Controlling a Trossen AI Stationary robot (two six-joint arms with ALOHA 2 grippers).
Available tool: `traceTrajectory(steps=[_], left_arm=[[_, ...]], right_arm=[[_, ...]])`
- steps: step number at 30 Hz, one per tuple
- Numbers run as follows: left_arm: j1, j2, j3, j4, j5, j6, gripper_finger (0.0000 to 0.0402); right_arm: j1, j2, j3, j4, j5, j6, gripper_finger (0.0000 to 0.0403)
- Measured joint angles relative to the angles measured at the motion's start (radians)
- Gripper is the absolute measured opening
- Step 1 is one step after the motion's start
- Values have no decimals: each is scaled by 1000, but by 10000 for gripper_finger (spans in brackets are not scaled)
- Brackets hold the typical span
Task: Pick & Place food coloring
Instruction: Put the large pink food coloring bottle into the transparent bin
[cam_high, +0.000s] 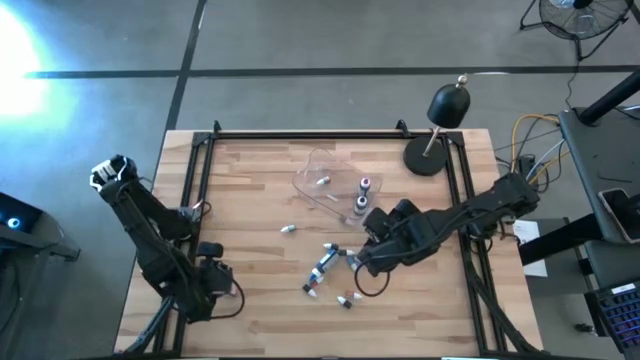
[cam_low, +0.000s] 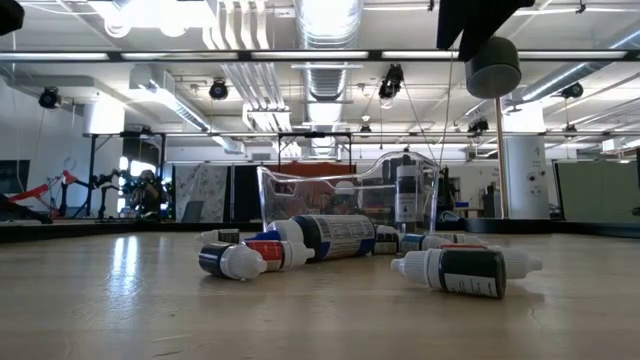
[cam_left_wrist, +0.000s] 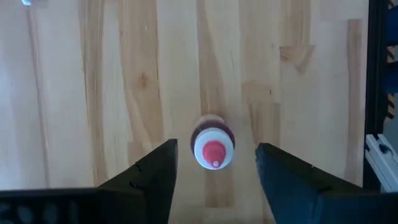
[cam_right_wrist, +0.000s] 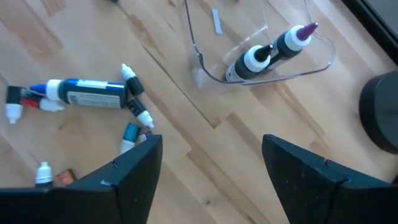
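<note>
Several small food coloring bottles (cam_high: 325, 262) lie on their sides near the middle of the wooden table, one of them a larger blue-labelled bottle (cam_right_wrist: 87, 93). Two more bottles (cam_right_wrist: 252, 59) stand upright in the clear tray (cam_high: 318, 170) farther back. My right gripper (cam_right_wrist: 211, 180) hangs open above bare wood between the cluster and the tray, with nothing between its fingers. My left gripper (cam_left_wrist: 214, 183) is at the table's near left, pointing down and open. Its fingers are well above an upright dark bottle with a red-tipped white cap (cam_left_wrist: 214, 148), which rests on its base.
A black lamp-like object with a round base (cam_high: 425, 155) stands at the far right. Black rails (cam_high: 300, 133) frame the tabletop. One stray bottle (cam_high: 288, 229) lies left of the cluster, and two more (cam_high: 345, 300) lie near the front. Bare wood shows across the near left.
</note>
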Motion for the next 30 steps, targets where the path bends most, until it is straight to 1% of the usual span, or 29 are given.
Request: traceTrajectory(steps=[5,10,19,23,30], left_arm=[[0,8,-23,15,1,-35,218],[0,31,-39,60,2,-18,220],[0,85,-47,56,4,38,218],[0,96,-47,46,22,39,200],[0,96,-47,47,30,21,134]], right_arm=[[0,0,-27,1,-4,0,260],[0,0,-30,1,-5,-1,258],[-1,0,-30,1,-1,-13,258],[-1,0,-30,0,0,-23,258],[-1,0,-30,0,1,-29,258]])
